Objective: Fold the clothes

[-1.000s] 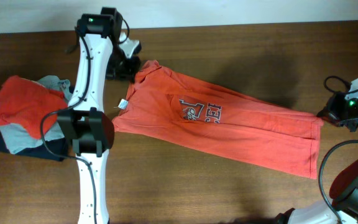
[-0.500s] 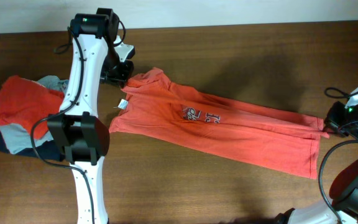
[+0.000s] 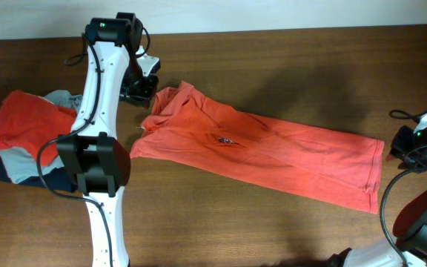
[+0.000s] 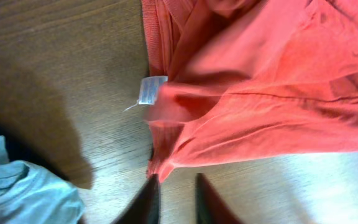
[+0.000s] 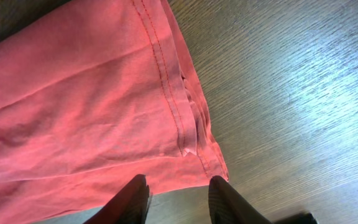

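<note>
The large orange-red T-shirt [image 3: 273, 148] lies folded lengthwise, running diagonally from upper left to right on the table. Only a sliver of its chest lettering [image 3: 227, 139] shows. My left gripper [image 3: 141, 87] is open and empty beside the collar end. In the left wrist view its fingers [image 4: 176, 186] sit just below a shirt corner [image 4: 166, 165], near the white neck tag [image 4: 151, 90]. My right gripper [image 3: 406, 152] is open and empty just off the hem end. In the right wrist view its fingers [image 5: 179, 186] sit below the stitched hem [image 5: 179, 112].
A pile of smaller orange-red, grey-blue and navy pieces [image 3: 21, 137] lies at the table's left, behind the left arm [image 3: 98, 111]. The wooden table [image 3: 273, 230] shows in front of the shirt. The table's back edge [image 3: 273, 30] is near the left gripper.
The shirt's far edge has come down over the lettering, which is now almost hidden. Both grippers have let go of the shirt. The right gripper has drawn back toward me.
</note>
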You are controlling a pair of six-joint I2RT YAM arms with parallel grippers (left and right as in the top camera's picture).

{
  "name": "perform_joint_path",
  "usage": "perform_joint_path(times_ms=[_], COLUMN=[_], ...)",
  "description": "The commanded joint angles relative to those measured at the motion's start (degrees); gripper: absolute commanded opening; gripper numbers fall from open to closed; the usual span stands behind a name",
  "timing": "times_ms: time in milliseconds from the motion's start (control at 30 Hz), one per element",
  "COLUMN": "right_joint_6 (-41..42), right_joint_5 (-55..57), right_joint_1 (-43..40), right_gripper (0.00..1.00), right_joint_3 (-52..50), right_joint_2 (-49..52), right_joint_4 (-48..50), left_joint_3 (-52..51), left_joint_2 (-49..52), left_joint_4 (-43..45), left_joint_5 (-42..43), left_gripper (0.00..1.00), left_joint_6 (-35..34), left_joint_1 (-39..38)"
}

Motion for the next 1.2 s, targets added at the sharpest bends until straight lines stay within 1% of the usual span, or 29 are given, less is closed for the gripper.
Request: perform_joint_path(times_ms=[0, 67, 167, 233, 333, 400, 567, 633, 667, 700, 833, 867, 1000, 1100, 1167], right_joint_6=[0.4, 0.7, 1.9, 1.9, 1.8, 1.8, 1.9, 1.9, 1.9, 1.9, 1.9, 1.9, 1.9, 1.9, 1.9], right_joint_5=[1.5, 1.5, 0.9, -1.7, -5.5, -6.8, -7.2, -7.2, -7.2, -7.2, -7.2, -7.2, -7.2, -7.2, -7.2], right_joint_1=[0.3, 0.3, 0.3, 0.3, 0.3, 0.3, 0.3, 0.3, 0.3, 0.3, 0.3, 0.3, 0.8, 1.3, 1.7], right_gripper=[0.41, 0.43, 0.46, 0.5, 0.56, 0.6, 0.62, 0.62, 0.62, 0.62, 0.62, 0.62, 0.62, 0.62, 0.62], right_joint_3=[0.5, 0.5, 0.5, 0.5, 0.5, 0.5, 0.5, 0.5, 0.5, 0.5, 0.5, 0.5, 0.5, 0.5, 0.5], right_joint_2=[-1.2, -1.2, -1.2, -1.2, -1.2, -1.2, -1.2, -1.2, -1.2, -1.2, -1.2, -1.2, -1.2, -1.2, -1.2], right_joint_4=[0.0, 0.2, 0.7, 1.3, 2.5, 3.2, 3.5, 3.5, 3.5, 3.5, 3.5, 3.5, 3.5, 3.7, 3.7], left_joint_3=[-0.5, -0.5, -0.5, -0.5, -0.5, -0.9, -5.2, -8.3, -11.2, -12.7, -16.3, -16.6, -16.6, -16.7, -16.7], left_joint_2=[-1.8, -2.0, -2.1, -2.1, -2.0, -2.0, -1.9, -1.9, -1.9, -1.9, -1.9, -1.9, -1.9, -1.9, -1.9], left_joint_4=[-0.1, -0.1, -0.1, 0.1, 1.9, 3.4, 8.2, 10.3, 11.4, 11.5, 13.4, 13.6, 15.2, 17.4, 19.0], left_joint_5=[-1.6, -1.6, -1.6, -1.5, 2.0, 2.1, 2.7, 6.7, 9.2, 8.9, 4.9, 3.8, 1.8, -0.1, -0.7], left_gripper=[0.43, 0.47, 0.56, 0.63, 0.65, 0.65, 0.64, 0.64, 0.63, 0.61, 0.6, 0.57, 0.55, 0.46, 0.27], left_joint_6=[0.7, 0.7, 0.7, 0.7, 0.7, 0.7, 0.8, 2.9, 4.2, 4.4, 4.3, 4.3, 4.3, 4.3, 4.3], left_joint_1=[0.5, 0.5, 0.5, 0.5, 0.3, 0.2, 0.0, -0.6, -1.5, -2.1, -3.9, -4.2, -5.0, -5.4, -5.6])
